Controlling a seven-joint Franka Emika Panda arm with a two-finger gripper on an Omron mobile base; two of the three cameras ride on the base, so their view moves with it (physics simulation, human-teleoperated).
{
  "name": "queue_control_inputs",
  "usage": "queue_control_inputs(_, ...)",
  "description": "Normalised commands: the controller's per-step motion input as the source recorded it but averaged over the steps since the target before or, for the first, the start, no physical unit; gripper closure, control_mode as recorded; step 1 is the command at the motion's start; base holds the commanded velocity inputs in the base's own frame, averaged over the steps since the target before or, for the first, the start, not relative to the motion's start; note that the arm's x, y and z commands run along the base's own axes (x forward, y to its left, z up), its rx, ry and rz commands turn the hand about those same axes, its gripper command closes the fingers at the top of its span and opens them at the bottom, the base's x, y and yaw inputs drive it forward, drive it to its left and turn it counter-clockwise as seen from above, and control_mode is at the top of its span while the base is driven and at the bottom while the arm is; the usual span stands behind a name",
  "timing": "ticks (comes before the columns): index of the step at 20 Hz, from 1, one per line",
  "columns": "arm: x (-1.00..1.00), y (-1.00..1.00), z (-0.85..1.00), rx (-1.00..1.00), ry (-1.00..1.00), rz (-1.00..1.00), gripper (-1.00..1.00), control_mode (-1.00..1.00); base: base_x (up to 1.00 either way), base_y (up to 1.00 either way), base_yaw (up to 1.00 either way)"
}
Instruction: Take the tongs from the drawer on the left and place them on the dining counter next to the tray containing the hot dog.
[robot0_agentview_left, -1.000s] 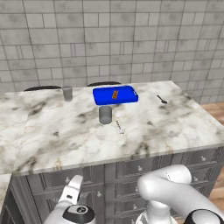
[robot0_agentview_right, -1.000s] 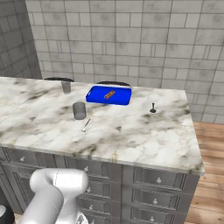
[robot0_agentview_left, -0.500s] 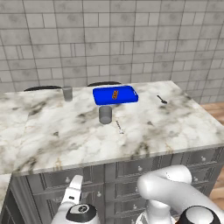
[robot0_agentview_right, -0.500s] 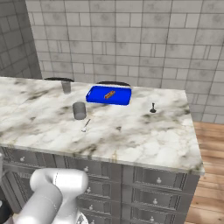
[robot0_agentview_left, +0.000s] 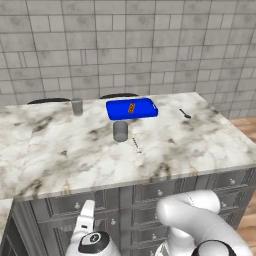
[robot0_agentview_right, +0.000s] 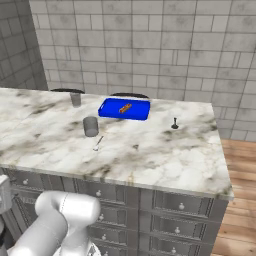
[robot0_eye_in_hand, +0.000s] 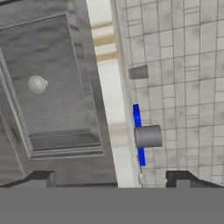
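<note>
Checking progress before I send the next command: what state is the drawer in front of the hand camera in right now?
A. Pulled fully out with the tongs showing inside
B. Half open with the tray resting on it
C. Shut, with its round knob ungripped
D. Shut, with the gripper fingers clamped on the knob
C: in the hand view the drawer front sits flush, and the gripper is open with its fingertips well apart from the round silver knob.
</note>
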Motion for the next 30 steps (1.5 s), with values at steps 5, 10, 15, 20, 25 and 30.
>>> queue_control_inputs(5,0.18,0.19,-0.13,-0.1,-0.05,0.0,-1.0,-1.0,0.0,0.0,0.0)
queue_control_inputs(10,0.12,0.34,0.0,-0.12,-0.01,0.0,-1.0,-1.0,0.0,0.0,0.0)
queue_control_inputs(15,0.09,0.18,-0.17,-0.08,0.0,0.0,-1.0,-1.0,0.0,0.0,0.0)
queue_control_inputs(20,0.13,0.0,-0.41,-0.04,-0.01,0.0,-1.0,-1.0,0.0,0.0,0.0)
queue_control_inputs(25,0.36,0.02,-0.21,-0.01,-0.07,0.0,-1.0,-1.0,0.0,0.0,0.0)
queue_control_inputs(30,0.29,0.21,-0.31,-0.01,-0.04,0.0,-1.0,-1.0,0.0,0.0,0.0)
